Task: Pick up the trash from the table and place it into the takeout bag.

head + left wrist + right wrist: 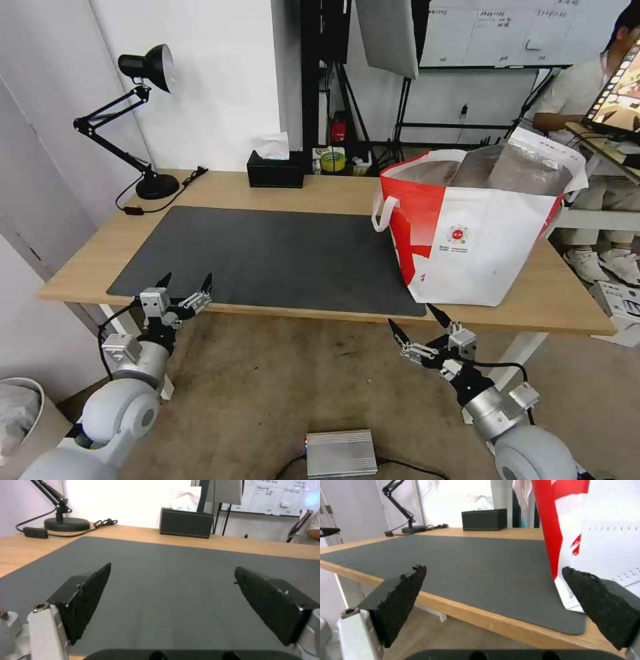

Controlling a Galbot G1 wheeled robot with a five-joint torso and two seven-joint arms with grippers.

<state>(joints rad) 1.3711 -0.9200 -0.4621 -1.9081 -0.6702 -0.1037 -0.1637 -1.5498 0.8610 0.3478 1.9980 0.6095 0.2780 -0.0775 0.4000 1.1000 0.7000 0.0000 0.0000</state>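
The takeout bag [480, 227] [596, 537], white and red with a foil lining, stands open on the right part of the table [220, 187] [20, 552] [493, 625], partly on the dark grey mat [267, 257] [180, 580] [466, 562]. No trash shows on the table; what lies inside the bag is hidden. My left gripper [186, 283] [171, 580] hovers open at the mat's near left corner, nothing between its fingers. My right gripper [415, 319] [493, 580] hangs open just in front of the table's near edge, below the bag, holding nothing.
A black tissue box [275, 170] [186, 522] [484, 519] stands at the back edge. A black desk lamp [143, 120] and its cable sit at the back left. On the floor near me lies a silver box [341, 453]. A seated person [593, 100] is behind the bag.
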